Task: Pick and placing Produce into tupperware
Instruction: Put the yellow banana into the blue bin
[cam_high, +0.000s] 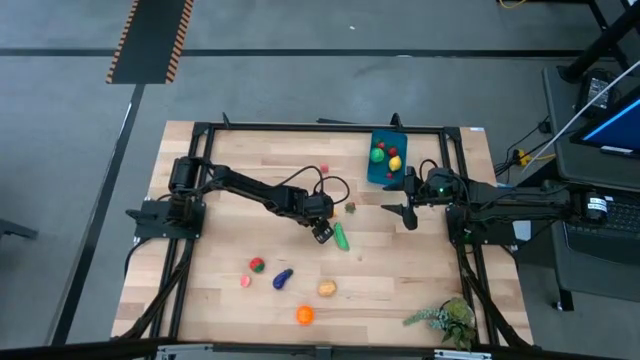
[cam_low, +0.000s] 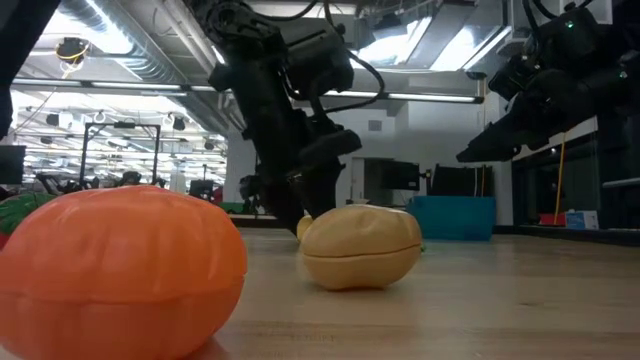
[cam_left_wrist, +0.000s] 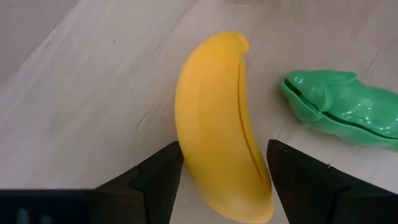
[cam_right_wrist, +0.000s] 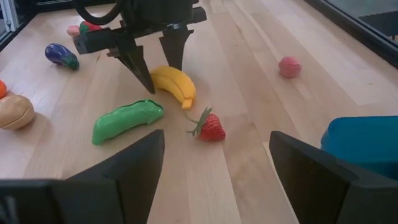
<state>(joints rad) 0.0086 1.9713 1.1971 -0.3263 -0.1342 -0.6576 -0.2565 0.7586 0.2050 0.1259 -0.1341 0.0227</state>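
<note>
The yellow banana lies flat on the wood table, beside the green pod. My left gripper is open and low over the banana, one finger on each side of its near half; a thin gap shows beside one finger. The right wrist view shows the same straddle of my left gripper over the banana. A strawberry rests close by. The blue tupperware holds a few pieces. My right gripper is open and hovers near the tupperware, touching nothing.
More produce is scattered toward the near edge: an eggplant, a red-green piece, a pink piece, a tan piece and an orange piece. A small pink ball sits farther back. A leafy sprig lies at the near right corner.
</note>
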